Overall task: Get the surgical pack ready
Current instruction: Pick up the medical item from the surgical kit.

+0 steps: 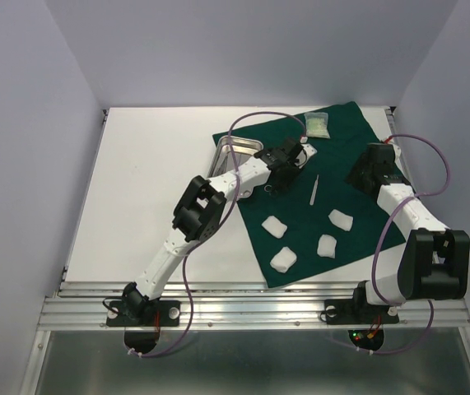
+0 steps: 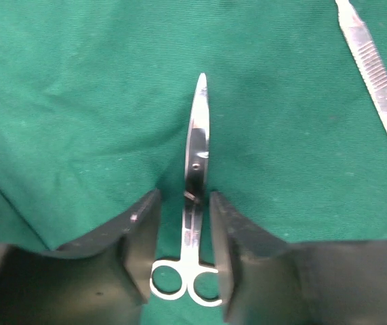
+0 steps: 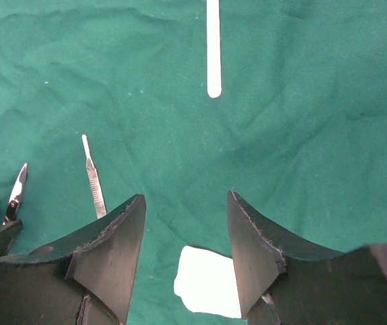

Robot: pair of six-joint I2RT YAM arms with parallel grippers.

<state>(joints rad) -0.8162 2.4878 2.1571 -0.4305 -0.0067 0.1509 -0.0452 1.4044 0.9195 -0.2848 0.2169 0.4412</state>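
The dark green drape [image 1: 342, 164] lies spread on the white table. The steel scissors [image 2: 198, 135] lie flat on it, tips pointing away. My left gripper [image 2: 184, 200] is low over them and open, a finger on each side of the shank, with a gap on the left. In the top view the left gripper [image 1: 274, 183] sits beside the steel tray [image 1: 233, 148]. My right gripper [image 3: 186, 200] is open and empty above the drape, with a gauze pad [image 3: 210, 281] below it. Several gauze pads [image 1: 275, 225] lie on the near drape. The pale packet [image 1: 317, 125] lies at the far edge.
A slim steel handle [image 1: 314, 189] lies on the drape between the grippers; it also shows in the left wrist view [image 2: 383, 88] and the right wrist view [image 3: 93, 179]. A thin white strip [image 3: 213, 47] shows further out on the drape. White walls enclose the table.
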